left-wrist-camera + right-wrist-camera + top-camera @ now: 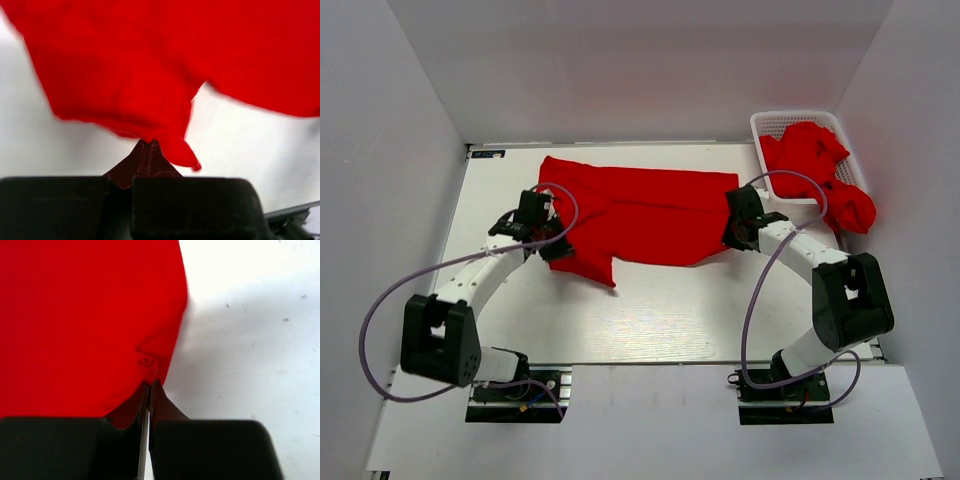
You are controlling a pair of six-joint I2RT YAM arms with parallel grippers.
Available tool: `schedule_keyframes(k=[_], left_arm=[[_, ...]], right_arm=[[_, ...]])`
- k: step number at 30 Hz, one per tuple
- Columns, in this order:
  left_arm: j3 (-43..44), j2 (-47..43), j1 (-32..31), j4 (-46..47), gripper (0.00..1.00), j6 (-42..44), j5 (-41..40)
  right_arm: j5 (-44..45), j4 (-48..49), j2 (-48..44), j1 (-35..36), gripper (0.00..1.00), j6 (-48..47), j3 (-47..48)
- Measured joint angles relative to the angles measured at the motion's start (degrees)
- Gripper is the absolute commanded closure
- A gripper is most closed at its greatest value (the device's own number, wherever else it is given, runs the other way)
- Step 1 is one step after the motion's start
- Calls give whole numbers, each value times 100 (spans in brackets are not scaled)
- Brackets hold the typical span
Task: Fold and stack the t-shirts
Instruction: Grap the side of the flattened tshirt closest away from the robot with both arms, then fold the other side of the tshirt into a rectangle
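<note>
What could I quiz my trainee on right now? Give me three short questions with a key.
1. True or false: the left pincer hangs open above the spread t-shirt.
2. Where do the crumpled t-shirts lie? A) in the white mesh basket B) on a shelf C) in a cardboard box
3. Which end of the spread t-shirt, as the top view shows it, does the right pincer clamp?
Key: 1 false, it is shut on the cloth; 2 A; 3 the right end.
</note>
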Motion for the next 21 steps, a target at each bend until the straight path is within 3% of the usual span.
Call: schedule_keyframes(k=[12,21], left_arm=[[2527,2009,37,457,100,551,-214],[3150,2514,74,1147,100,1648,-262]], right_arm=[[407,330,457,-42,100,577,713],[494,345,933,-186,100,584,1298]])
